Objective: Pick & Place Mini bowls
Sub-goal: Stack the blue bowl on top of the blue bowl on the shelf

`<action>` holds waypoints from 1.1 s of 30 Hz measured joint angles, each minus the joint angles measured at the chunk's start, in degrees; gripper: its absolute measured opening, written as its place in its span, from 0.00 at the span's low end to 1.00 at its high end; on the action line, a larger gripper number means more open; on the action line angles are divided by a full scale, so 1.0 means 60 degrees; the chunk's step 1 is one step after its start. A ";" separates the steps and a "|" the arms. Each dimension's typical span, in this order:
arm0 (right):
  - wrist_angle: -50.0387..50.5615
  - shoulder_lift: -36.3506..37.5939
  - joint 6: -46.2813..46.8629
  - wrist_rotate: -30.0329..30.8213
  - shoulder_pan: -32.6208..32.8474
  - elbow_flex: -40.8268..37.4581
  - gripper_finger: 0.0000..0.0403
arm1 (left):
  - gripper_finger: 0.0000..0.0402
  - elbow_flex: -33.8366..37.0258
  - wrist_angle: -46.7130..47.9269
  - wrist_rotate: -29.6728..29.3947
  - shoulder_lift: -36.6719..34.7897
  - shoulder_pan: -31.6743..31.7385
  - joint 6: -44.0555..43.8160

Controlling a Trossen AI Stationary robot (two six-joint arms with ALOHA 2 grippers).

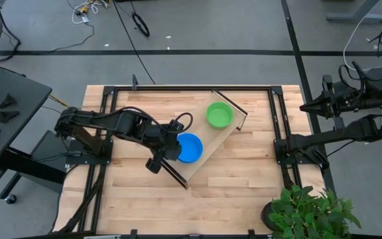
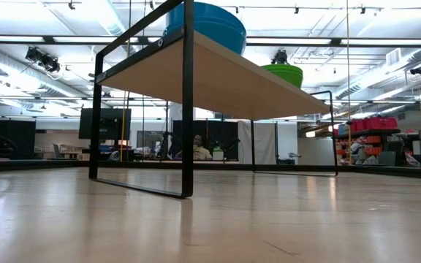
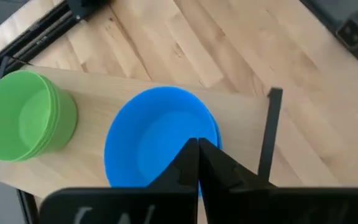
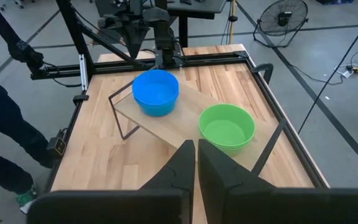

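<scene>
A blue stack of mini bowls sits on the near left end of a long pale wooden tray with black legs. A green stack sits on the tray's far right end. Both stacks show in the left wrist view, blue and green, and from below in the low view, blue and green. My left gripper is shut and slants down over the blue stack's left rim. My right gripper is shut and waits high beyond the table's right edge. My left gripper's shut fingers stand over the left rim of the blue stack, slanting down from the table's left. Nothing is pinched between them. The fingers hide the spot, so I cannot tell whether they touch the rim.
The tray lies slantwise across the middle of the wooden table. Black rails run along the table's sides. A potted plant stands at the near right corner. A person's leg shows beside the table.
</scene>
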State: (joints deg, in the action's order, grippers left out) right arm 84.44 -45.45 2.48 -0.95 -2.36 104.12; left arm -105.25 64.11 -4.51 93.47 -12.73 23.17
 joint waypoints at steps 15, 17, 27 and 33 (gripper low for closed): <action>-0.0001 0.0001 0.0000 0.0000 -0.0002 0.0000 0.06 | 0.00 0.2271 -0.2604 0.0354 -0.1164 0.0110 -0.1150; 0.0000 0.0001 0.0000 0.0000 -0.0001 0.0000 0.06 | 0.00 0.2665 -0.3200 0.0333 -0.1433 0.0211 -0.1489; -0.0003 0.0001 0.0000 0.0000 -0.0002 0.0000 0.06 | 0.00 0.4453 -0.4230 0.0240 -0.2201 0.0649 -0.2086; -0.0003 0.0001 0.0001 0.0000 0.0002 0.0000 0.06 | 0.00 0.5110 -0.4531 0.0574 -0.2310 0.0913 -0.2259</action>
State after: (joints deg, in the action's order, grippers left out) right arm 84.42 -45.45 2.49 -0.95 -2.35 104.12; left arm -74.59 36.92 -1.07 79.61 -7.25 9.62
